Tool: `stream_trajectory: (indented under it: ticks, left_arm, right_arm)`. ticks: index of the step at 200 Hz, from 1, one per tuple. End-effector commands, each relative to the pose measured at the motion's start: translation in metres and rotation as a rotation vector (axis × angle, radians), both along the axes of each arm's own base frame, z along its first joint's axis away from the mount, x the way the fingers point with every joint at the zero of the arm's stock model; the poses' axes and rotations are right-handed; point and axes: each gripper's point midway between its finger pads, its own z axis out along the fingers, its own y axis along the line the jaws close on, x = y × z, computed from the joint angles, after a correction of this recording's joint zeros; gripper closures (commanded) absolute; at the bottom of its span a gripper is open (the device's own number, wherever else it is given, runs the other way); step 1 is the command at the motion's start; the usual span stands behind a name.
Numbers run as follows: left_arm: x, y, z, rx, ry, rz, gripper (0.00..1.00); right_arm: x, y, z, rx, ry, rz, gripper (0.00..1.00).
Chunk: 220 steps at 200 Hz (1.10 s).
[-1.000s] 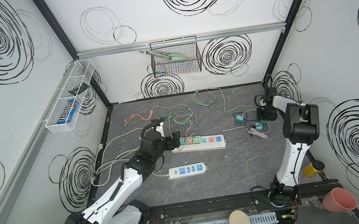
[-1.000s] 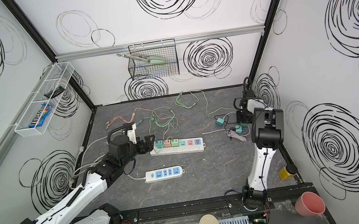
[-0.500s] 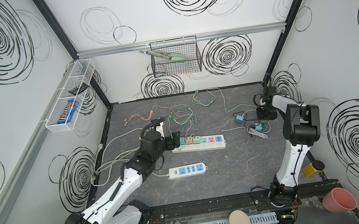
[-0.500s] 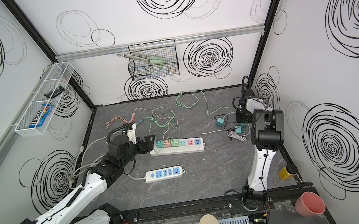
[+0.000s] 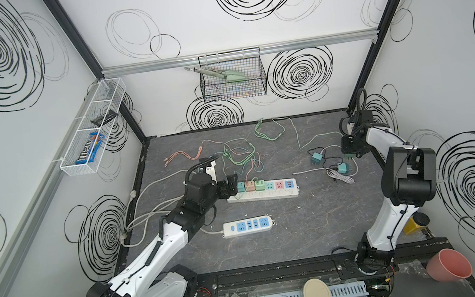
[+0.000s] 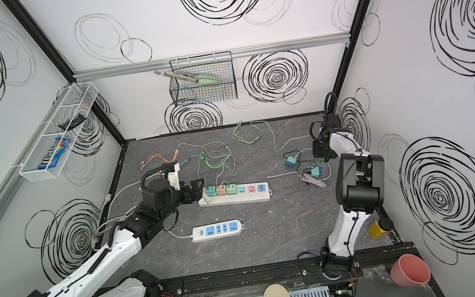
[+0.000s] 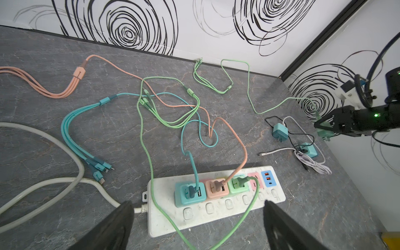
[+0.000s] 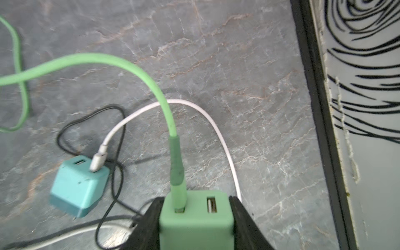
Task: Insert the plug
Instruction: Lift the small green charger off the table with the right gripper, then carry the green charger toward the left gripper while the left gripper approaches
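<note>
At three o'clock, my right hand (image 8: pixel 194 200) clamps the green plug (image 8: pixel 195 223). My left hand (image 7: pixel 195 205) gapes beside the power strip (image 7: pixel 164 225).

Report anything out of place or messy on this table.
Only the cabling: green, teal and orange charging cables lie tangled behind the long power strip, whose white casing looks grimy. Two teal chargers lie unplugged among loose black and white cords.

Grn plug (image 8: pixel 195 220), grey marbled tbl (image 8: pixel 238 65)
</note>
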Motion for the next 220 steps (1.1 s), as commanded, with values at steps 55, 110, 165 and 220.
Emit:
stream_trajectory:
  ticks: [55,110,165,220]
  left_arm:
    - [-0.005,-0.068,0.037,-0.001,0.000,-0.323,0.01]
    - [-0.013,-0.098,0.075,-0.009,-0.051,-0.472,0.01]
    - [-0.005,-0.110,0.120,-0.023,-0.103,-0.535,0.00]
    - [0.004,-0.121,0.136,-0.018,-0.094,-0.574,0.04]
  right_arm:
    - [0.005,0.153,0.177,0.000,-0.814,0.458,0.76]
    - [-0.035,0.249,0.213,-0.011,-0.992,0.819,0.76]
    - [-0.089,0.319,0.219,-0.144,-1.156,1.098,0.77]
    - [-0.114,0.356,0.209,-0.283,-1.187,1.268,0.77]
